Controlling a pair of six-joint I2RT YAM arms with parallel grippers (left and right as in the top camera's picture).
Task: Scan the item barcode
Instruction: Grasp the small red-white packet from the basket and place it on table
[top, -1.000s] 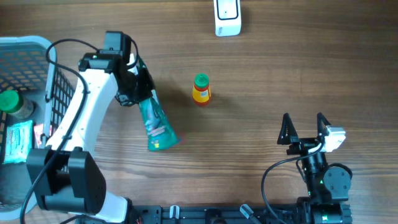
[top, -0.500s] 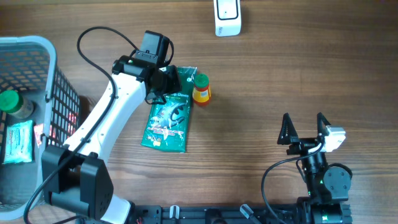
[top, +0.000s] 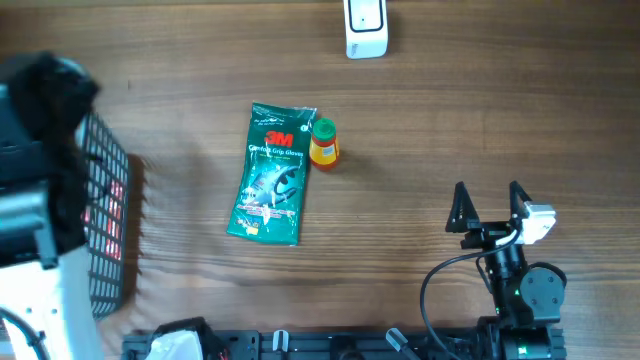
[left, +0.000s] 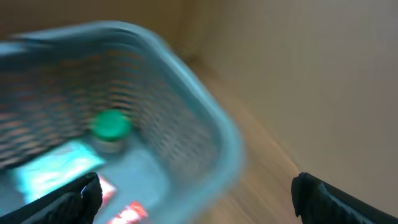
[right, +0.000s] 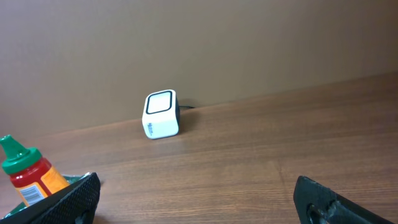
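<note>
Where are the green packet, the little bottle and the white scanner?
packet (top: 272, 185): overhead view, middle of its printed front.
bottle (top: 323, 149): overhead view, on its orange body below the green cap.
scanner (top: 366, 32): overhead view, on its white top face.

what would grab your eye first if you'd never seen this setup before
A green 3M glove packet lies flat in the middle of the table, label up, with a small green-capped bottle right beside its upper right corner in the overhead view. A white scanner sits at the far edge. On the left, the blurred left arm looms over a mesh basket.
</note>
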